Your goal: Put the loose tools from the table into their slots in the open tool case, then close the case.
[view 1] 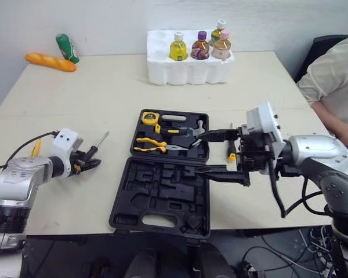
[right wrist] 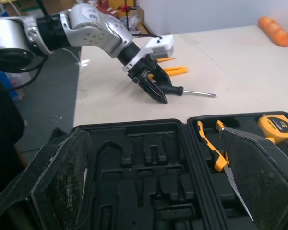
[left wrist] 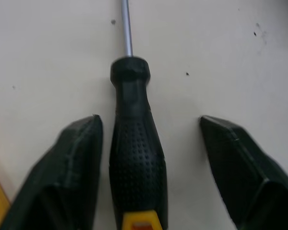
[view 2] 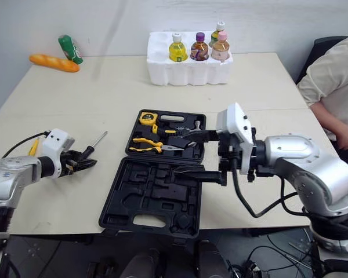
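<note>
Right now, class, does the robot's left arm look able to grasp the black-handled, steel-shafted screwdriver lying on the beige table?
Probably yes. The left gripper is open, its fingers flank the black-handled screwdriver on both sides, and nothing lies between them and the handle.

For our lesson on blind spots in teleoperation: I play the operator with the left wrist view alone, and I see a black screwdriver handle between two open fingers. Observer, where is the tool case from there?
Observer: The tool case lies open to the right of the screwdriver, apart from it, near the front edge of the table.
Operator: Is the other arm in the way?
Observer: The right gripper hovers open over the case's right side.
Operator: Any other loose tools?
Observer: A yellow tool lies on the table to the left of the left gripper.
</note>
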### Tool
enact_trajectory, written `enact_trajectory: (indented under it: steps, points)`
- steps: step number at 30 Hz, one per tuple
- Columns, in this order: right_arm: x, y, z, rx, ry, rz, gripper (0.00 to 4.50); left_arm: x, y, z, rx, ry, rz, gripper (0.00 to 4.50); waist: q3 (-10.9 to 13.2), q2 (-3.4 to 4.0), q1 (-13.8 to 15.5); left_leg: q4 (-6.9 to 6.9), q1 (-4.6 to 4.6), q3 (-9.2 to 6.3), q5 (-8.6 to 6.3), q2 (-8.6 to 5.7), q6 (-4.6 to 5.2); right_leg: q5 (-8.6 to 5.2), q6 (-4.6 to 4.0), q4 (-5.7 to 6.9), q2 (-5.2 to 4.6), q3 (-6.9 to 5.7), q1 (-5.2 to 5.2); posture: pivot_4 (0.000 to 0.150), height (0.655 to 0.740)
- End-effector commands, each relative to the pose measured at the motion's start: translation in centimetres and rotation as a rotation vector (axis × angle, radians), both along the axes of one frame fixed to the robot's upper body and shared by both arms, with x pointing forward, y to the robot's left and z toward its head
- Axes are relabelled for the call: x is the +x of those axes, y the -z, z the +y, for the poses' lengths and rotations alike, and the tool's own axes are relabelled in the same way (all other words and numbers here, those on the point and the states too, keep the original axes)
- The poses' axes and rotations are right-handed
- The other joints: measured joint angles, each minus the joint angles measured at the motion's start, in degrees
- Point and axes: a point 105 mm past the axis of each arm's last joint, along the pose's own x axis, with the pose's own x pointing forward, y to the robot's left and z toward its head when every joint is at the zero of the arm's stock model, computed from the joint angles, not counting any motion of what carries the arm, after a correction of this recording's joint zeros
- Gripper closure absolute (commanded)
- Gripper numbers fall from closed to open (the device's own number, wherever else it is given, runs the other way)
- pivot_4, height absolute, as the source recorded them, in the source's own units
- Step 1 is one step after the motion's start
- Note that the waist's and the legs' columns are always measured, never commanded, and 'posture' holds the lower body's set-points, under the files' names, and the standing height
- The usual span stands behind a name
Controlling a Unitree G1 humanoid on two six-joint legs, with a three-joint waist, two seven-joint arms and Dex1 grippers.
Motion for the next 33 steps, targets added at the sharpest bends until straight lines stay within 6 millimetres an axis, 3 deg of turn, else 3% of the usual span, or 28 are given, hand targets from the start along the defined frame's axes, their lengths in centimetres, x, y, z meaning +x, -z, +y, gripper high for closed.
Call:
enact_trajectory:
  steps: [1,3,7,9,13,17,21,28,33]
  points:
    - [0.4,-1.1,-0.1,0.019,0.024,-0.068,0.0,-0.4,1.3,0.5,-0.042,-0.036,0.06,2.69,0.0,0.0,-0.03,0.01,0.02,0.0,0.0,0.0,0.0,0.0,0.0,0.02,0.0,0.0,0.01,0.15,0.7367]
    - [0.5,-1.0,-0.2,0.014,0.03,-0.071,0.0,-0.4,1.0,0.6,-0.014,-0.019,0.046,3.46,0.0,0.0,0.01,0.01,0.03,-0.02,0.01,0.0,-0.02,0.0,0.0,0.04,0.0,-0.01,0.01,0.15,0.7367]
    - [0.3,-0.6,-1.0,-0.005,0.05,-0.071,0.0,-0.4,-2.9,0.0,0.061,0.09,-0.093,3.46,0.0,0.0,-0.09,0.0,0.0,-0.02,0.01,0.0,-0.03,0.0,0.0,0.01,0.0,-0.01,-0.01,0.15,0.7367]
    - [0.3,-0.5,-1.6,-0.006,0.071,-0.063,0.0,-1.1,-5.2,-2.0,0.07,0.23,-0.128,3.46,0.06,-0.11,0.0,0.01,-0.09,-0.03,0.0,0.0,-0.02,0.0,0.0,-0.01,0.0,-0.01,-0.06,0.15,0.7367]
    - [0.0,0.7,-2.9,-0.027,0.124,-0.03,0.0,-2.3,-7.6,-5.7,0.15,0.498,-0.119,3.46,0.04,-0.23,0.63,0.27,-0.77,-0.11,0.2,-0.01,-0.36,0.04,0.07,0.0,-0.02,-0.04,-0.59,0.15,0.7367]
    - [-0.9,2.1,-4.3,-0.053,0.173,0.009,0.0,-2.7,-9.3,-8.6,0.22,0.705,-0.107,3.46,0.05,-0.21,1.47,0.26,-0.8,-0.08,0.2,-0.04,-0.34,0.05,0.07,-0.03,-0.03,-0.03,-0.6,0.15,0.7367]
    - [-1.7,3.7,-6.2,-0.085,0.267,0.061,0.0,-3.5,-8.9,-12.8,0.246,0.956,-0.036,3.46,0.05,-0.22,1.55,0.27,-0.83,-0.06,0.2,-0.05,-0.33,0.05,0.08,0.01,0.02,-0.02,-0.63,0.15,0.7367]
    - [-2.6,5.8,-7.3,-0.128,0.352,0.101,0.0,-1.8,-7.4,-16.1,0.381,1.135,0.01,3.46,0.08,-0.27,1.26,0.37,-0.77,0.06,0.27,-0.05,-0.2,0.07,0.12,0.36,0.21,0.12,-0.63,0.15,0.7367]
    - [-2.7,6.0,-7.2,-0.111,0.379,0.096,0.0,-0.5,-6.5,-17.7,0.466,1.183,0.0,3.46,0.08,-0.28,1.31,0.54,-0.77,0.07,0.27,-0.05,-0.12,0.07,0.12,0.56,0.23,0.14,-0.64,0.15,0.7367]
